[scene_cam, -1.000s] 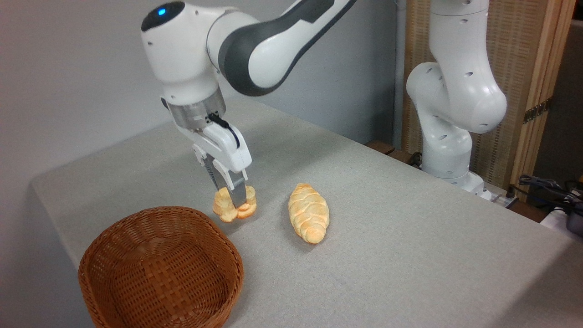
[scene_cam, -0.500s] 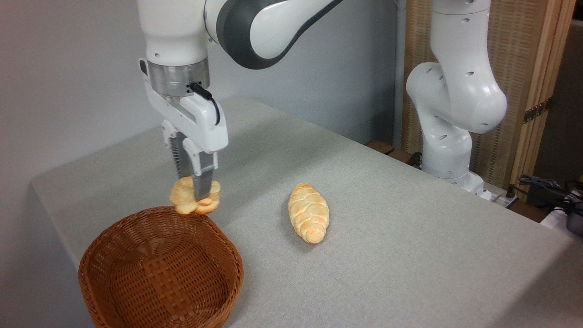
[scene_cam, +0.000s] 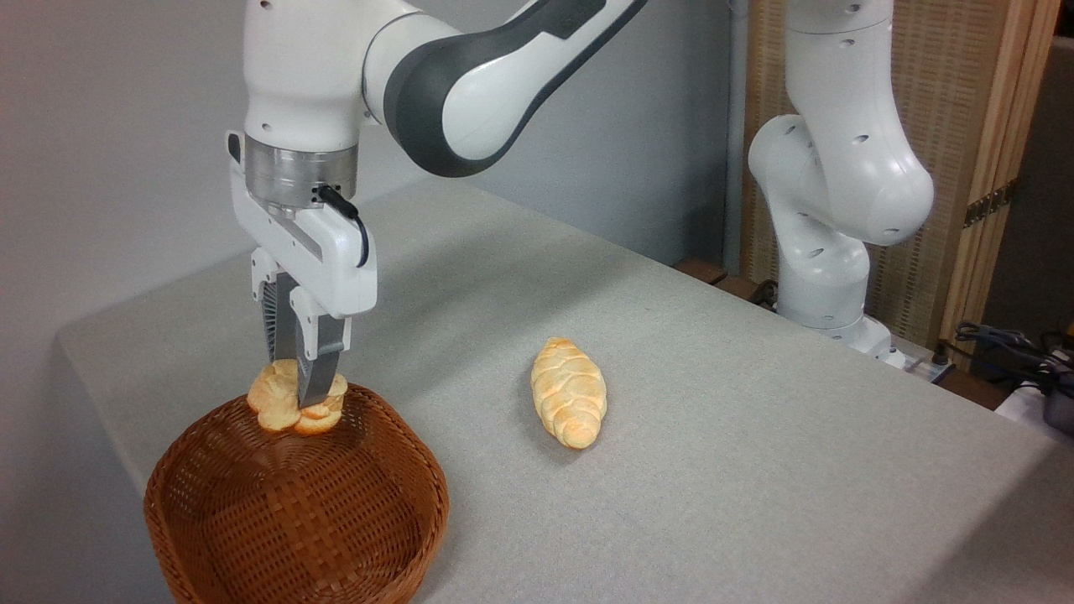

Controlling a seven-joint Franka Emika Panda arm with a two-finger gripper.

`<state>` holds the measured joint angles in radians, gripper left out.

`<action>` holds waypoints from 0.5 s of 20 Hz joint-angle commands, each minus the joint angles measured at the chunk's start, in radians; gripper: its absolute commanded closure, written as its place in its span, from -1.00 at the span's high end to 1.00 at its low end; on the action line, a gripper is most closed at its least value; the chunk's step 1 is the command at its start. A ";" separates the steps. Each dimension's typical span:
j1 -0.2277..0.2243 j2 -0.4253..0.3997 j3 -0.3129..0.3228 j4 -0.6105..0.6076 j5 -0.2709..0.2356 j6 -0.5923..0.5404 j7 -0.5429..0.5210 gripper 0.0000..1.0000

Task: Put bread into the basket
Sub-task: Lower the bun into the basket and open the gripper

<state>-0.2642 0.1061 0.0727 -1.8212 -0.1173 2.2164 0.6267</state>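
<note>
Camera view: nearest, the round brown woven wicker basket (scene_cam: 210,537) sat on the grey surface (scene_cam: 755,470), holding nothing on its floor. Above its far rim hung the small lumpy golden bun (scene_cam: 281,407), clamped between the gripper (scene_cam: 300,394) fingers. Farther right lay a braided oval loaf (scene_cam: 569,391).

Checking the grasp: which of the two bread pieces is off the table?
The small round lumpy golden bun, clamped in the gripper over the brown wicker basket. The longer braided oval loaf lies flat on the grey table.
</note>
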 commanded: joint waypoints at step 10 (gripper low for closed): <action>-0.010 0.010 -0.002 0.003 -0.013 0.000 0.005 1.00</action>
<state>-0.2719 0.1191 0.0663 -1.8212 -0.1173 2.2165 0.6267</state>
